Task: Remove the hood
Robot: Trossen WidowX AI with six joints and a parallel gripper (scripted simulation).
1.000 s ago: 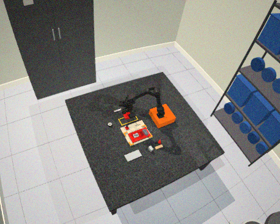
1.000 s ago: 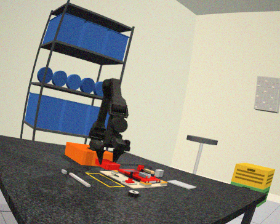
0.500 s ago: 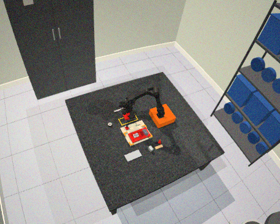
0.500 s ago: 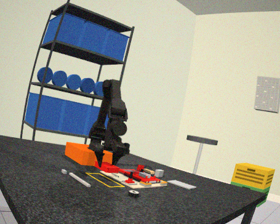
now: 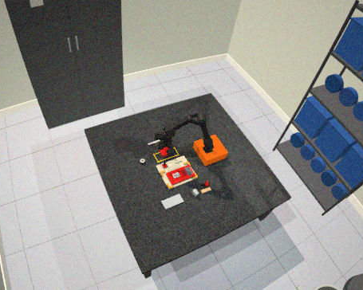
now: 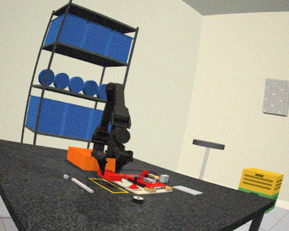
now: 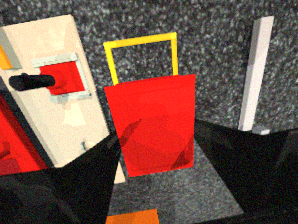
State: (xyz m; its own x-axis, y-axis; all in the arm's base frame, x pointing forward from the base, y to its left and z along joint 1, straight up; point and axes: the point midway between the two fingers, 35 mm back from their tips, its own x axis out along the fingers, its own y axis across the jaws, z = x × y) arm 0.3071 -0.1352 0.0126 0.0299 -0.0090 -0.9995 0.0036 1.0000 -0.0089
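Yellow marked outline [image 5: 167, 158] [image 6: 120, 192] [image 7: 140, 40]: flat, no raised wall to cross. One side: cream baseplate [image 5: 177, 160] [image 7: 47, 37], near it, bearing an upright black lever [image 6: 135, 181] [image 7: 32, 81] (a nasty thing to snag). Opposite side: low white bar [image 5: 154, 142] [image 6: 82, 185] [image 7: 256, 75], with a passage of bare tabletop between bar and outline. Robot side: orange block [image 5: 209, 160] [image 6: 77, 155] [image 7: 132, 218], tall, apart. Overhead: red hood [image 5: 163, 151] [image 6: 110, 175] [image 7: 157, 130], blocking the wrist view of the outline's nearer end.

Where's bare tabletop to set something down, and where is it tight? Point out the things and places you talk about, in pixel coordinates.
Bare: between the black-and-white ring [image 5: 142, 161] [image 6: 138, 199] and the table's [image 5: 120, 227] [image 6: 54, 209] near edge in the exterior view. Crowded: around the car [image 5: 181, 174] [image 6: 154, 184] and under the gripper [image 5: 164, 148] [image 6: 110, 172] [image 7: 157, 132].
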